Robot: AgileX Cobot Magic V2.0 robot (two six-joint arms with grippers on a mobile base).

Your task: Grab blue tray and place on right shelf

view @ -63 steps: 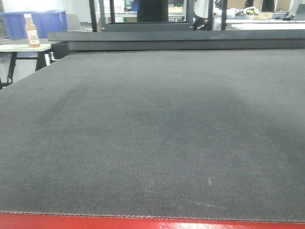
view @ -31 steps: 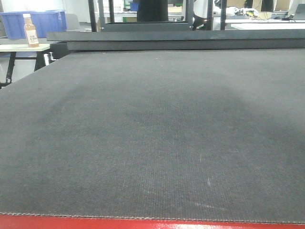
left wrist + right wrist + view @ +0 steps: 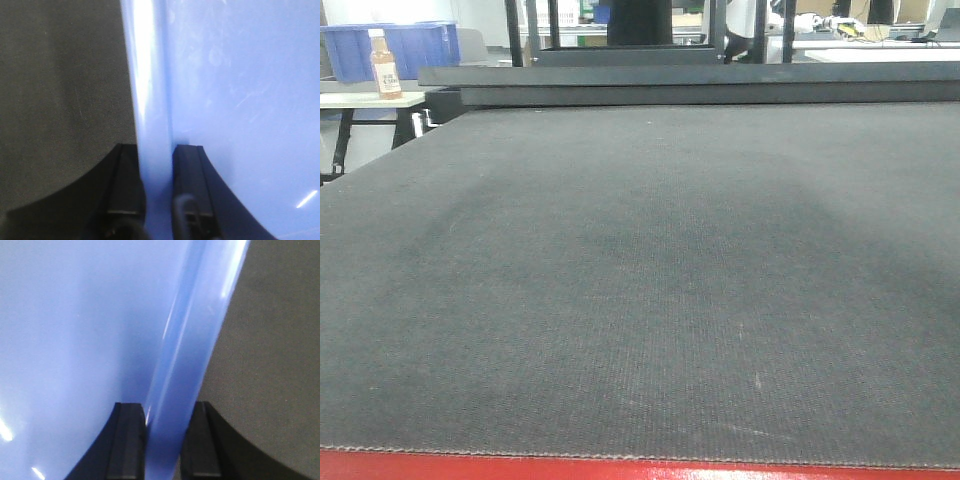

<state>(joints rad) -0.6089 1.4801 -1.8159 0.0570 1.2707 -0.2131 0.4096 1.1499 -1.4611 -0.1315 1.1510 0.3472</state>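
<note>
Barely anything has moved: the front view nudged a hair between a second ago and half a second ago (the far stuff slid up a touch), and since then it's frozen.

Closest in, the left gripper [image 3: 156, 170] is clamped on the flared rim of the blue tray [image 3: 240, 100]. One black finger [image 3: 125, 175] sits outside the rim and the other inside. That rim runs 6 to 12 o'clock in the left wrist view, with the tray floor off at 3 and the dark mat [image 3: 60, 90] at 9. The right gripper [image 3: 162, 440] mirrors that on the opposite rim, pinched tight too, tray at 9 o'clock and mat at 3. Can't tell if the tray is off the mat yet.

Farther out, the front camera shows only mat above the table's red edge [image 3: 640, 468], with a bottle [image 3: 385, 62] and a deep blue bin [image 3: 415, 48] way back around 10 o'clock. No tray, arms or right shelf in that view.

My worry is that both grips are on a thin, glossy, sloped lip. If one arm leads the other while carrying, the tray could twist and slide out of a pinch. With the shelf out of sight, clearance over its front rail is a guess too.
</note>
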